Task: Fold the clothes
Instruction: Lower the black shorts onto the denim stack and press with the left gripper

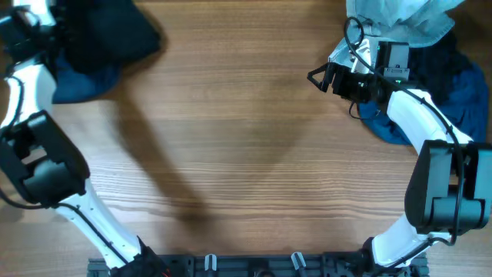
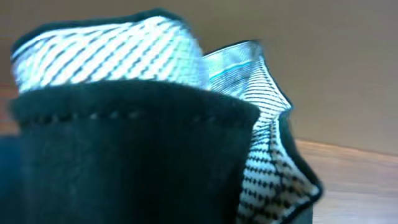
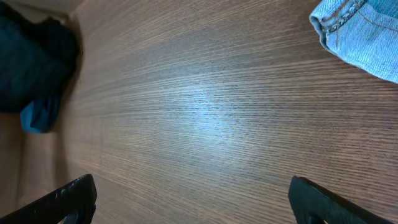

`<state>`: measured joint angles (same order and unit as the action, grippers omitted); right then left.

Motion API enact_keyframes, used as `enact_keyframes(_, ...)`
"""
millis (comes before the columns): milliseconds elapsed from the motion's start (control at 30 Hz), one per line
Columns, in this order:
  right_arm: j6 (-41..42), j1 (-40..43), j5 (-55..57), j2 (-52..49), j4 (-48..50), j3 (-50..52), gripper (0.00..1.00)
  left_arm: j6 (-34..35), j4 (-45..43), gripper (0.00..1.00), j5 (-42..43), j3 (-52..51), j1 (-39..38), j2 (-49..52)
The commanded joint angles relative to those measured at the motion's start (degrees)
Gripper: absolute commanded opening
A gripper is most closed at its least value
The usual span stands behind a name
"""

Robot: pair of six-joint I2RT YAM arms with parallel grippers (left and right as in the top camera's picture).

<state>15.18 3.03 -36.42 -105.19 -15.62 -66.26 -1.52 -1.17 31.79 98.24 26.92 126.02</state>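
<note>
Across the middle, I see the wooden table [image 1: 246, 154] bare, its grain running left to right with a soft glare in the right wrist view. Clothes lie only at the far corners. At far left a dark garment [image 1: 115, 35] rises above a blue one [image 1: 84, 81]. At far right a light denim piece [image 1: 400, 19] rests against a dark blue garment [image 1: 461, 85]. A plain beige wall shows behind the fabric in the left wrist view.

The right gripper [image 1: 317, 78] hangs above bare wood beside the denim, pointing toward the table's centre. Its fingers [image 3: 74, 196] stand wide apart at the lower corners of the right wrist view, with nothing between them and nothing touching them.

The left arm [image 1: 31, 85] is at the dark garment. Its wrist camera is filled by dark cloth with a striped lining [image 2: 112, 56], close to the lens. The left gripper's fingers are hidden there, so I cannot tell whether they are parted or clamped.
</note>
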Motion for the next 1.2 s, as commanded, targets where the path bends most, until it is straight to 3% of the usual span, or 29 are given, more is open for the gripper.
enact_keyframes(0,0.44,-0.20,-0.96,1.68,0.17,-0.50,1.00,-0.61,0.04,0.04,-1.66,1.01,4.39,0.55)
enact_keyframes(433,1.33,-0.20,-0.94,1.68,1.09,-0.50,1.00,0.90,1.40,0.04,-1.70,1.01,8.20,0.55)
enact_keyframes(500,1.31,-0.20,-0.94,1.68,1.09,-0.50,1.00,8.94,-1.25,0.04,-0.74,1.01,8.22,0.52)
enact_keyframes(633,1.38,-0.20,-0.96,1.68,1.29,-0.50,1.00,33.42,-19.39,0.04,16.24,1.66,7.74,0.35)
enact_keyframes(700,1.40,-0.20,-0.98,1.68,1.25,-0.50,1.00,37.57,-24.52,0.04,21.94,3.32,6.88,0.35)
enact_keyframes(933,1.44,-0.20,-1.14,1.68,1.31,-0.50,1.00,33.79,-24.35,0.04,42.77,8.39,5.51,0.37)
enact_keyframes(1100,1.49,-0.20,-1.18,1.68,1.22,-0.50,1.00,24.94,-21.75,0.04,57.31,8.39,5.81,0.44)
enact_keyframes(1167,1.53,-0.20,-1.18,1.68,1.22,-0.50,1.00,24.28,-21.11,0.04,58.58,8.37,6.40,0.44)
